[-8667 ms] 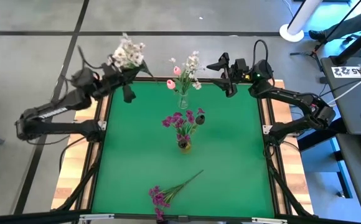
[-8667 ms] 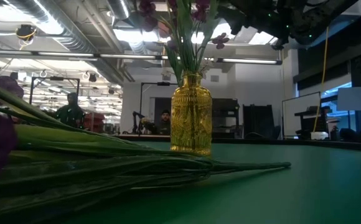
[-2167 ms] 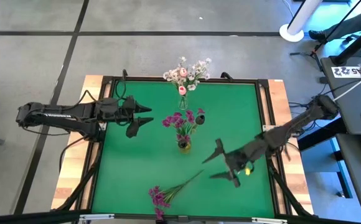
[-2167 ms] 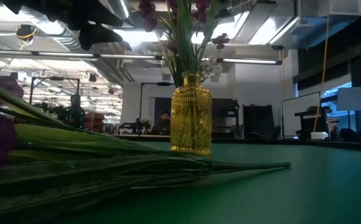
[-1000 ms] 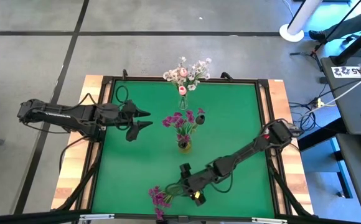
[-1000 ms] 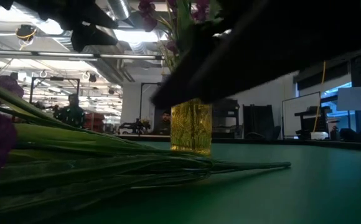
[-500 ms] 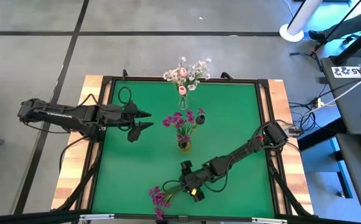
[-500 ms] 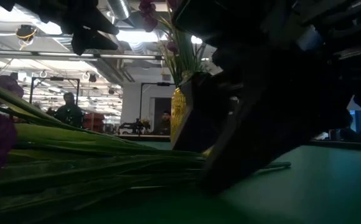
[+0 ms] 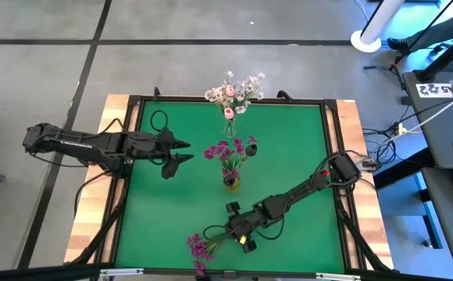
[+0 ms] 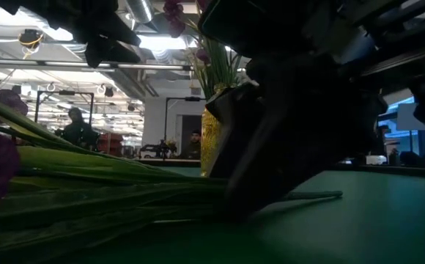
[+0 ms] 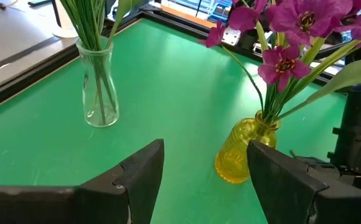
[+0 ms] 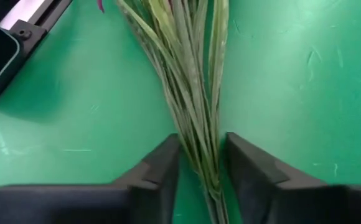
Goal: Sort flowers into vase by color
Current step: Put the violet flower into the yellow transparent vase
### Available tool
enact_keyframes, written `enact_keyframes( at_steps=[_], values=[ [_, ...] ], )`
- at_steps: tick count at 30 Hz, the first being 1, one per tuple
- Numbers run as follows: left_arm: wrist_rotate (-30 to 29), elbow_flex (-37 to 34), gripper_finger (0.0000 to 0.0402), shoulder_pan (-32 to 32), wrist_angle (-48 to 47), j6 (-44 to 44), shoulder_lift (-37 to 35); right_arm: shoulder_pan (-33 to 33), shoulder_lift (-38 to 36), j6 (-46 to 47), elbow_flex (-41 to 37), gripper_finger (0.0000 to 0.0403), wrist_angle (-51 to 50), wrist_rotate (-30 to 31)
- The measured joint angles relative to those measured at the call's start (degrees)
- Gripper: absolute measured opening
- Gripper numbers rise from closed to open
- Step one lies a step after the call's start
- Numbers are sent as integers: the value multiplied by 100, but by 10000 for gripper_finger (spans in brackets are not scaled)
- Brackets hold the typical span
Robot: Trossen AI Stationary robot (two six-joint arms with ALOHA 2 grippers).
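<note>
The step in hand is the pickup of the last loose purple flower bunch (image 9: 211,240), which lies flat on the green worktop (image 9: 289,156). The right tool (image 9: 238,231) is low over the stems, and in the right wrist view its two fingers (image 12: 155,168) sit tight against either side of the stem bundle (image 12: 190,106), closed on it or very nearly so. The blossoms lie beyond the tool's tips, toward the worktop's near edge; the yellow vase (image 9: 231,182) of matching purple blooms stands behind the tool. Next, by my judgement, the grip must be firm before lifting, then the stems swung upright and lowered into that yellow vase, not the clear vase (image 9: 229,127). The left tool (image 9: 181,150) hovers beside the yellow vase, fingers apart and empty.
</note>
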Motion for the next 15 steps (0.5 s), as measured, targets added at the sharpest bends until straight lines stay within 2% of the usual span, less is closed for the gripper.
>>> enact_keyframes(
  at_steps=[5, 8, 11, 15],
  values=[
    [0, 0, 224, 0, -2, -12, -1, 2, 7, -103, -4, 58, 87, -43],
    [1, 0, 224, 0, -2, -15, -2, -7, 7, -136, -4, 27, 87, -44],
    [2, 0, 224, 0, -2, -15, -2, -31, 7, -124, -7, 12, 96, -96],
    [2, 0, 224, 0, -2, -15, -2, -35, -8, -121, -10, 12, 126, -106]
  ],
)
